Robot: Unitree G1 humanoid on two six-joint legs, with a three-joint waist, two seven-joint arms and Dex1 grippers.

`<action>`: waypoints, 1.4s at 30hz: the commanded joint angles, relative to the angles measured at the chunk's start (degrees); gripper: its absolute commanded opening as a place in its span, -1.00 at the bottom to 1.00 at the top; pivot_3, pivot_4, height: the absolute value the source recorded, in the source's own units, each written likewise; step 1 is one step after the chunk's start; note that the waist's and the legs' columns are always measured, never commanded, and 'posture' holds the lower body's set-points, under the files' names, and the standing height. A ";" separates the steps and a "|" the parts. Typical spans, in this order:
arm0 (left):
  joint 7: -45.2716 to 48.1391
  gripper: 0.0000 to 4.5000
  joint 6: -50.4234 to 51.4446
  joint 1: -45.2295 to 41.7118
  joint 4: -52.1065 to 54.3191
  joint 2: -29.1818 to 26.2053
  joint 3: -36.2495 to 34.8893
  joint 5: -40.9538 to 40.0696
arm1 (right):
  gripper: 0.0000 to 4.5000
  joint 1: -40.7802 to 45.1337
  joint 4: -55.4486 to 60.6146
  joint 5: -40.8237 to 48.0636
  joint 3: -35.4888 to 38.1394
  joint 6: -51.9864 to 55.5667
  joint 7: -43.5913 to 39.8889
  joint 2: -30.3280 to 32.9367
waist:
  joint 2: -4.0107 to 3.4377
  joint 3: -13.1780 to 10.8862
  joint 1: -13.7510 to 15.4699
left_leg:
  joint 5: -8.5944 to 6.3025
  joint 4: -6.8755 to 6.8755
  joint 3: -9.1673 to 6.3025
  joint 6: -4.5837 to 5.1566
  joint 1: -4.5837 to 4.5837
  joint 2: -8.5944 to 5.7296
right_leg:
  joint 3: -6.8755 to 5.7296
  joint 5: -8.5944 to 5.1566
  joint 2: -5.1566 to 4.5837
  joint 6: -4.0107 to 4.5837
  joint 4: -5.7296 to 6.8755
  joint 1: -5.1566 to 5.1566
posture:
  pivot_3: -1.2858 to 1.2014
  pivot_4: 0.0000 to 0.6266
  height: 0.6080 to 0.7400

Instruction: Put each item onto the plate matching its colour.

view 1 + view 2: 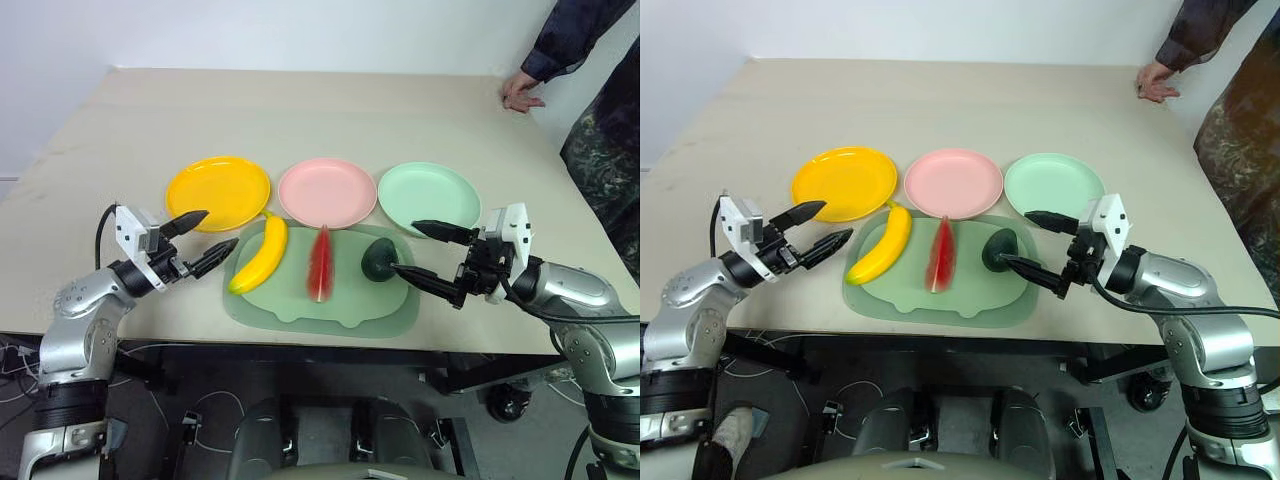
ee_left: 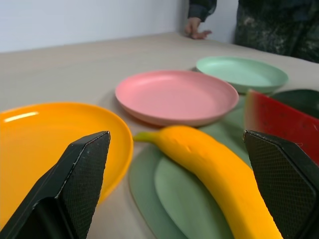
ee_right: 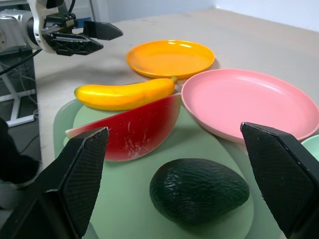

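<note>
Three toy fruits lie side by side on a pale green mat (image 1: 330, 312): a yellow banana (image 1: 261, 255), a red watermelon wedge (image 1: 320, 263) and a dark green avocado (image 1: 381, 260). Behind the mat stand three bare plates in a row: orange-yellow (image 1: 217, 191), pink (image 1: 327, 192) and mint green (image 1: 429, 196). My left gripper (image 1: 201, 242) hovers open just left of the banana, pointing at it. My right gripper (image 1: 422, 251) is open just right of the avocado, its lower fingertip close to the fruit. Neither holds anything.
A person's hand (image 1: 521, 94) rests on the table's far right corner, with the person standing beside the right edge. The mat lies near the table's front edge (image 1: 300, 345). Broad bare tabletop stretches behind the plates.
</note>
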State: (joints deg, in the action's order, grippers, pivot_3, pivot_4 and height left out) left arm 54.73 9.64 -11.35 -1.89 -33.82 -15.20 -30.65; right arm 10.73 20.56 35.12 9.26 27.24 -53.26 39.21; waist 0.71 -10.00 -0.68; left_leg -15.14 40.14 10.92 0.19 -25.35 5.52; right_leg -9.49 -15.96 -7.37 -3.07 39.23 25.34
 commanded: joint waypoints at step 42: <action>1.29 0.99 -1.17 -6.11 0.41 1.38 3.70 0.15 | 1.00 31.58 -13.00 2.36 2.55 63.85 34.45 -15.24 | -0.02 0.02 -0.34 | 0.00 -0.02 0.08 0.00 -0.09 0.03 | 0.00 0.03 0.01 0.05 0.01 0.12 | 0.03 -0.52 0.32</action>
State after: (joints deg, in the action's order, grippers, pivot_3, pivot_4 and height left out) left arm 55.73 9.65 -16.58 -1.81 -32.46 -11.17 -30.57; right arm 40.50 6.85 38.33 9.92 89.70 -20.35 24.69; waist 0.70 -9.97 -1.02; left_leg -15.14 40.11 11.00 0.19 -25.45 5.55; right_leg -9.48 -15.93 -7.36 -3.02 39.25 25.47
